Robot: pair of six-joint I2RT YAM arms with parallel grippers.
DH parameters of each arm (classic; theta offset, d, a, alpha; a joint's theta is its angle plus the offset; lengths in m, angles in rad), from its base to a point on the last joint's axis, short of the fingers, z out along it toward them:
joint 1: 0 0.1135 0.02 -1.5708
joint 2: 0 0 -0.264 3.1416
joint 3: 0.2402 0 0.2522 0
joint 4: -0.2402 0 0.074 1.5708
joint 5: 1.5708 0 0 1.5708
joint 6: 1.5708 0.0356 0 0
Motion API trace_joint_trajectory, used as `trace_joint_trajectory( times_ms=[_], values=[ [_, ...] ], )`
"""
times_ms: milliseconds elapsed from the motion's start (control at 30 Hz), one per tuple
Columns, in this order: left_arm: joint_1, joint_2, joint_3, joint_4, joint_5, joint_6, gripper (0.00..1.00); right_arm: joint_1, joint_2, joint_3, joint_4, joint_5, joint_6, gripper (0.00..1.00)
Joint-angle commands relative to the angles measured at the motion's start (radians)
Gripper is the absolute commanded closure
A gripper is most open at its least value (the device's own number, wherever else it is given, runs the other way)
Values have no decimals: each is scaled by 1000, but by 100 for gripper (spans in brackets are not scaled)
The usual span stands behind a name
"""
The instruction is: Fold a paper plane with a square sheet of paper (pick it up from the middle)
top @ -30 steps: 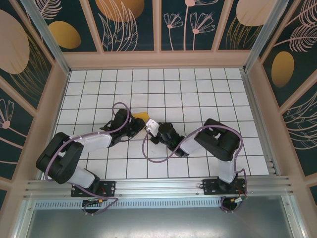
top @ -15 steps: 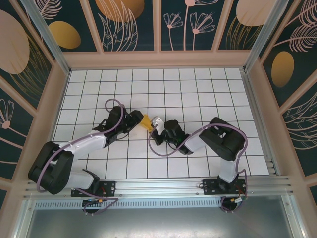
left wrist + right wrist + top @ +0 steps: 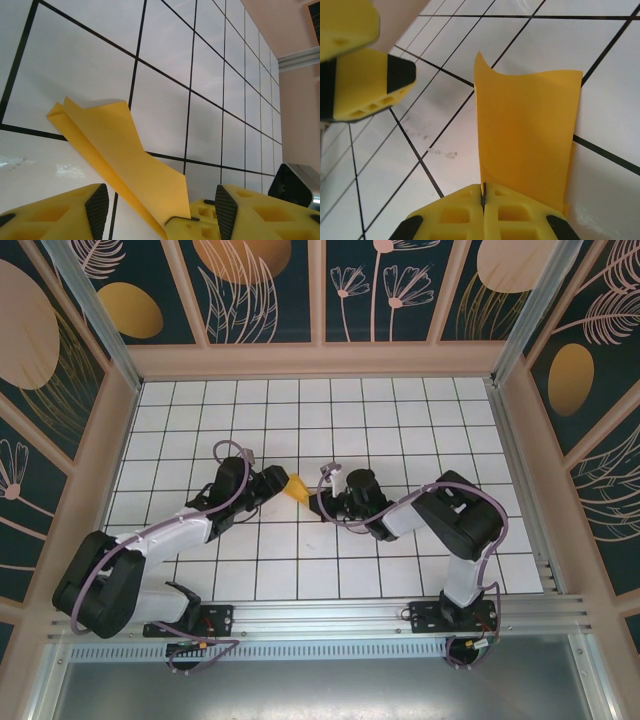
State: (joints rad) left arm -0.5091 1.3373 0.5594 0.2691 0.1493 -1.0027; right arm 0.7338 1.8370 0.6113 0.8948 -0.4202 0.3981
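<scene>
The paper [image 3: 298, 489], already folded into a creased, pointed shape, sits near the centre of the gridded table [image 3: 400, 420]. The left gripper [image 3: 283, 483] is at its 9 o'clock and the right gripper [image 3: 316, 502] at its 4 o'clock. The right gripper's fingers are pressed together, pinching one edge of the paper. The left gripper's fingers are spread on either side of the fold without clamping it. Expect the paper to be very light, thin and limp: it should curl when unsupported, crease permanently, and slip from a shallow hold. Take hold on the doubled layers beside the crease, not at the loose corner. No brand, label or writing is legible.
</scene>
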Motion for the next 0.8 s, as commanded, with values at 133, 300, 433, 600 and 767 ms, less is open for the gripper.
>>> trace_joint_trajectory(
  times_ms=[133,300,433,600,767],
  values=[
    [-27,88,18,82,66,59,53,-43,17,-16,52,-79,177,100],
    [-35,134,37,102,77,63,58,-57,24,-19,30,-72,217,100],
    [-38,159,51,111,86,66,60,-66,35,-17,15,-81,244,100],
    [-43,188,65,119,99,72,60,-70,47,-12,-12,-97,257,100],
    [-45,213,78,123,116,78,61,-71,53,-15,-20,-123,258,100]
  ],
)
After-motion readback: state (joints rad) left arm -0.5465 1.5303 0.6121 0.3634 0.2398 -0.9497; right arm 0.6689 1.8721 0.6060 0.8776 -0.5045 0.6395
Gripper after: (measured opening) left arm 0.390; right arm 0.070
